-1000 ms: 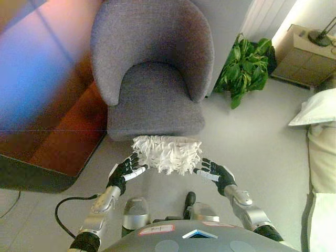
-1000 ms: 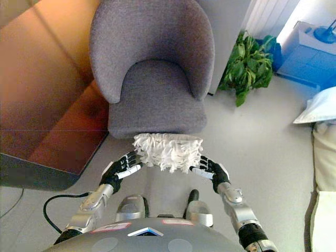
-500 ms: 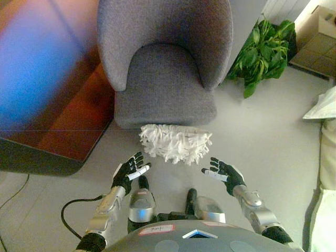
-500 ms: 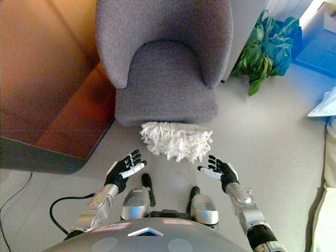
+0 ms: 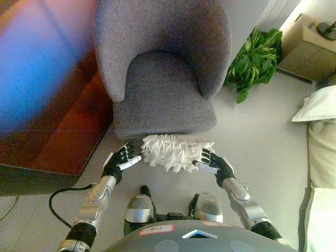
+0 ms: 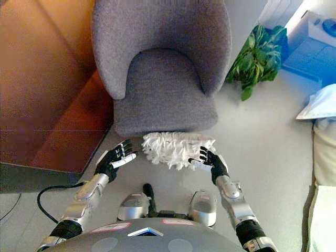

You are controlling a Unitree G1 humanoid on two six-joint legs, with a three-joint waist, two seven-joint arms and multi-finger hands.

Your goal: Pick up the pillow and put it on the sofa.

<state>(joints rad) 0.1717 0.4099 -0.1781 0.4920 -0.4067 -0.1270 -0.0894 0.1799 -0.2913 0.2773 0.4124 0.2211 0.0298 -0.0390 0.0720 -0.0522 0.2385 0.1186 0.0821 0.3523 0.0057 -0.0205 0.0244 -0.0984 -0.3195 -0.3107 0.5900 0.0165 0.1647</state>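
The pillow (image 5: 176,152) is white and shaggy. It lies on the floor against the front of the grey armchair (image 5: 160,79), below the seat edge. My left hand (image 5: 122,160) is at the pillow's left end with its fingers straight, close beside it. My right hand (image 5: 212,161) is at the pillow's right end with its fingers straight, touching the fringe. Both hands are open and the pillow sits between them. The same shows in the right eye view, with the pillow (image 6: 176,149) between the left hand (image 6: 115,159) and the right hand (image 6: 210,160).
A dark wooden surface (image 5: 47,115) stands to the left of the armchair. A green potted plant (image 5: 254,60) and a beige cabinet (image 5: 307,50) stand at the back right. White bedding (image 5: 320,131) runs along the right edge. Grey floor lies between.
Half a second ago both hands were spread apart and below the pillow. They have now moved in to its two ends. The view has also shifted a little.
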